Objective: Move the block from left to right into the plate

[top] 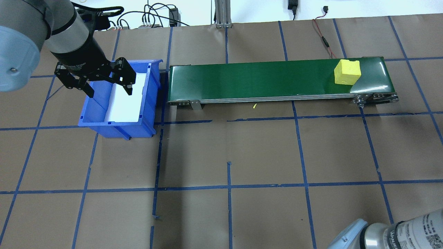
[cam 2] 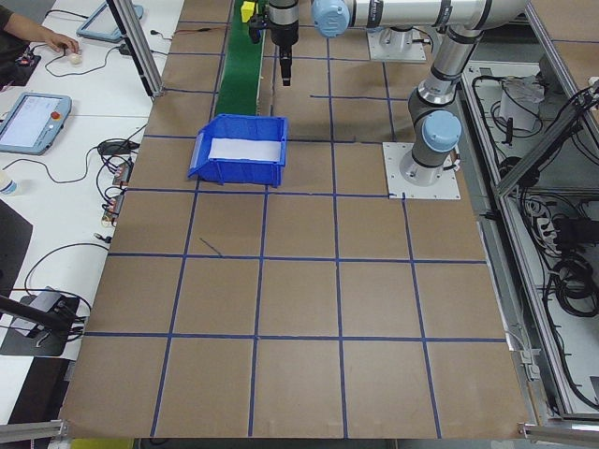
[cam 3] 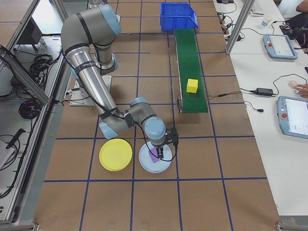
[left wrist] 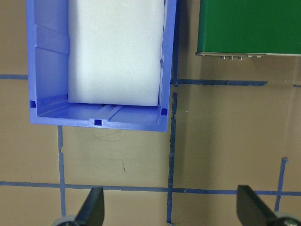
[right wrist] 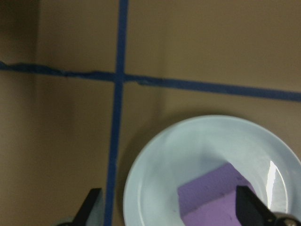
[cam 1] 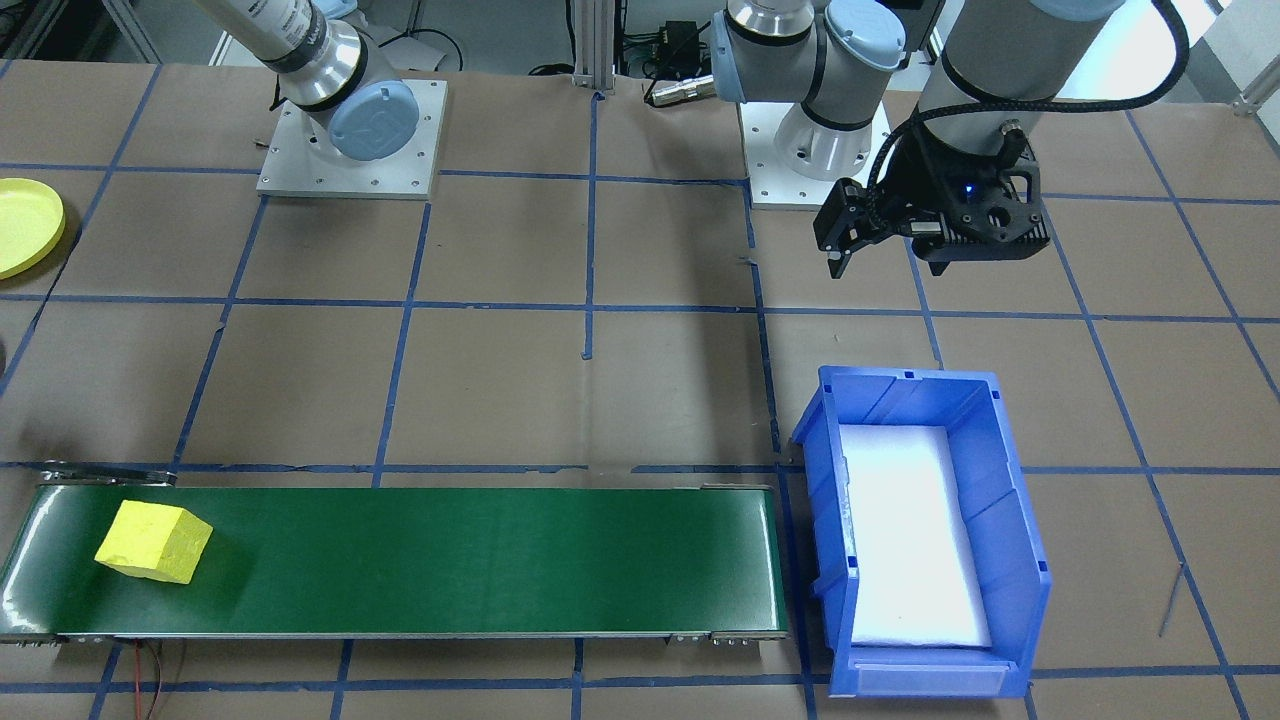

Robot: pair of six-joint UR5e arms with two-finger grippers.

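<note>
Blue bin [cam 1: 925, 530] sits nearest the front-facing cam, white pad lining its floor, just off one end of the green conveyor [cam 1: 400, 560] — a narrow gap between them. Yellow block [cam 1: 153, 541] rests on the belt near the far end from the bin, sitting skewed to the belt edges; overhead view shows same, block [top: 347, 72] well apart from bin [top: 119, 100]. Left hand [top: 105, 86] hangs above the bin's inner edge, fingers spread wide, gripping nothing; its wrist cam looks down on bin rim and brown counter [left wrist: 225, 141] w/ blue tape grid, both fingertips [left wrist: 94, 207] at frame bottom far apart. Right hand [cam 3: 162, 150] is low over a pale blue-white plate [cam 3: 155, 160] holding a purple block [cam 3: 154, 155]; wrist cam shows purple block [right wrist: 216, 193] lying on that plate [right wrist: 164, 174], fingers apart on either side, not touching it — open. Yellow plate [cam 3: 115, 154] lies on the counter just beside the pale one, nothing on it; also seen at the front-facing view's left edge [cam 1: 25, 225]. Side views: a person's hand [cam 3: 301, 88] near a tablet [cam 3: 293, 115] on the adjoining white desk.
</note>
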